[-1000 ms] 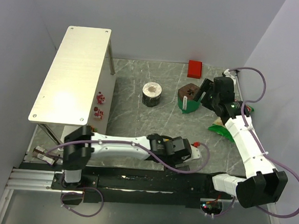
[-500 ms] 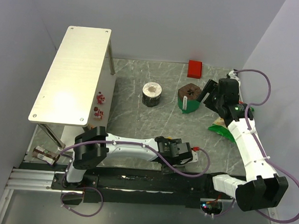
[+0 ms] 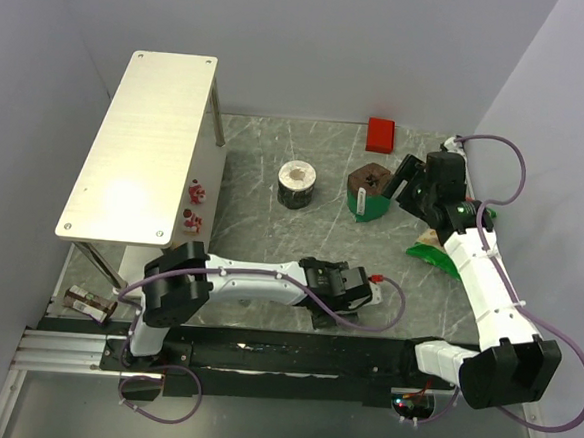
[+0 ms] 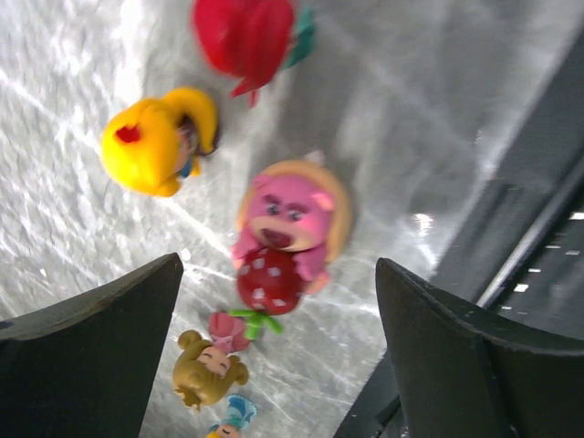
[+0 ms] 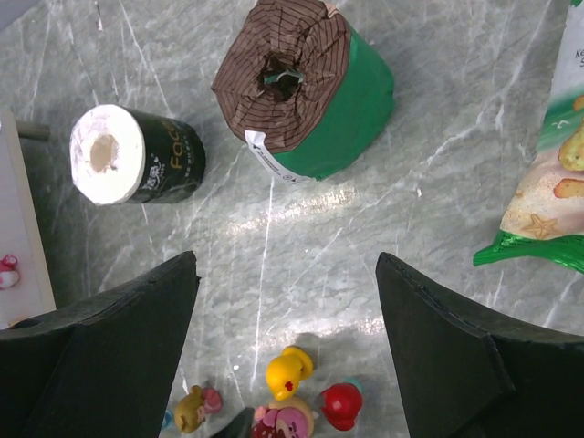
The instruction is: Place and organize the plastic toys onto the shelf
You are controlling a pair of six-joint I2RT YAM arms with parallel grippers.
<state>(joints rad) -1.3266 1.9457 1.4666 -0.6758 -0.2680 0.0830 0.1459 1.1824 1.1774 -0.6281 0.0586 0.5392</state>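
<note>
Silver-white metal is marking the tabletop's (image 3: 270,240) left edge, where the shelf (image 3: 142,138) is standing on thin legs. Two red-and-white toys (image 3: 196,188) are sitting on its lower tier, at that tier's right edge, one just nearer than the other.

The left arm (image 3: 248,281) is stretching from the near-left corner along the near edge. The left fingers (image 4: 91,338) are hanging spread wide over a cluster of more toys lying on the tabletop by the middle of the near edge, and they are gripping nothing. In the left wrist view, a pink toy (image 4: 287,214) with a spotted red strawberry is lying between the fingers, touching neither. A blond toy (image 4: 210,370) is lying just to its left, a yellow toy (image 4: 160,146) just beyond it toward the far edge, and a red toy (image 4: 246,36) to its right.

Farther in, near the middle of the tabletop, a white roll (image 3: 296,184) in a dark wrapper is lying with its core showing. A brown roll (image 3: 367,189) in a green wrapper is lying just to its right. A red block (image 3: 380,135) is sitting at the far edge, beyond the brown roll.

The right fingers (image 5: 100,347) are hovering above the tabletop just right of the brown roll, also spread wide and gripping nothing. A green bag (image 3: 432,254) is lying near the right edge, partly under the right arm (image 3: 483,278).
</note>
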